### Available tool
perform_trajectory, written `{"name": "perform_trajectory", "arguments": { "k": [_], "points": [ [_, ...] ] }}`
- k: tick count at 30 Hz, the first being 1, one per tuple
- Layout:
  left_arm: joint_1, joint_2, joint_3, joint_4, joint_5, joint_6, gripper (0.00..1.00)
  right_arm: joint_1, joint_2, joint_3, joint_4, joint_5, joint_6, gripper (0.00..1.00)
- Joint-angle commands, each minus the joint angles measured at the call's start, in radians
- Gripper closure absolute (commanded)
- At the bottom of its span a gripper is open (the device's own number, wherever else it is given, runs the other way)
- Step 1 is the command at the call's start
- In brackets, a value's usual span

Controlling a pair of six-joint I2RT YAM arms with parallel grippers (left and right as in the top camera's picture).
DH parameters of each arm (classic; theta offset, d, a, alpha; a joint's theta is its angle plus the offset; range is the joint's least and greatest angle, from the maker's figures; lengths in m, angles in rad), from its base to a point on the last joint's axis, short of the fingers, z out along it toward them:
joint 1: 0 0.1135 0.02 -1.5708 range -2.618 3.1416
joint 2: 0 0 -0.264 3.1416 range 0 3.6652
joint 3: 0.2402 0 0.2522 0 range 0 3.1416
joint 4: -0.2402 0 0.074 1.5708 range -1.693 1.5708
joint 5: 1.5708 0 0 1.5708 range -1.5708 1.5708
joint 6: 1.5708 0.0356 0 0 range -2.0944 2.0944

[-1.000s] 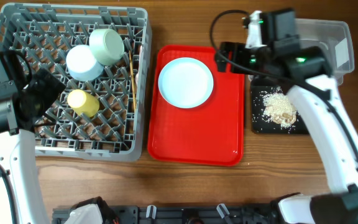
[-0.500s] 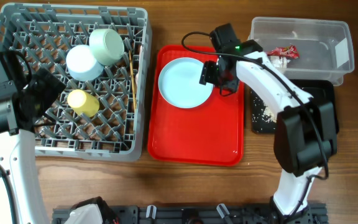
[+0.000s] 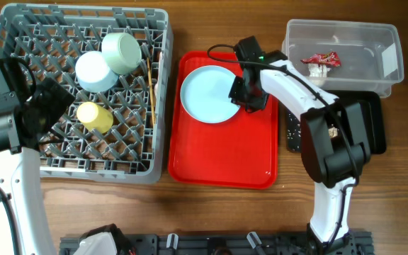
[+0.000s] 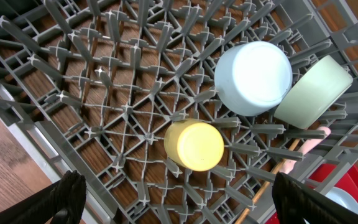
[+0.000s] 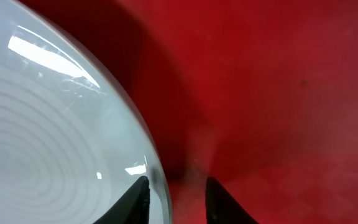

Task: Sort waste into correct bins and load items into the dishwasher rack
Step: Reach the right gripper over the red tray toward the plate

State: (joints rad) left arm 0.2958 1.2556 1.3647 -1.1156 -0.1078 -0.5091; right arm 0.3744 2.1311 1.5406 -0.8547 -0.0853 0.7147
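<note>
No writing, number, brand or sign can be read in any view. The crumpled red-and-white snack wrapper (image 3: 321, 61) lies in the clear plastic rectangular tub (image 3: 342, 25), well apart from the right arm's fingers (image 5: 225, 202). It carries print, but this is too small to make out. A pale patch (image 3: 388, 60) on the tub's end wall, the one farthest from those fingers, looks like a label, though nothing on it is legible.
</note>
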Motion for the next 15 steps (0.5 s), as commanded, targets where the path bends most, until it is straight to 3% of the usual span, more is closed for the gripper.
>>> {"name": "perform_trajectory", "arguments": {
  "k": [1,2,4,9,15],
  "points": [
    [0.008,-0.003,0.010,0.001,-0.006,0.008,0.05,0.026,0.031,0.002,0.013,-0.004,0.019,0.76],
    [0.008,-0.003,0.010,0.001,-0.006,0.008,0.05,0.028,0.031,0.002,0.021,-0.005,0.019,0.78],
    [0.008,-0.003,0.010,0.001,-0.006,0.008,0.05,0.028,0.031,0.002,0.024,-0.007,0.016,0.96],
    [0.008,-0.003,0.010,0.001,-0.006,0.008,0.05,0.026,-0.027,0.004,-0.016,0.122,-0.005,0.96],
    [0.008,-0.003,0.010,0.005,-0.006,0.008,0.05,0.026,-0.273,0.005,-0.019,0.341,-0.021,0.96]
  ]
}}
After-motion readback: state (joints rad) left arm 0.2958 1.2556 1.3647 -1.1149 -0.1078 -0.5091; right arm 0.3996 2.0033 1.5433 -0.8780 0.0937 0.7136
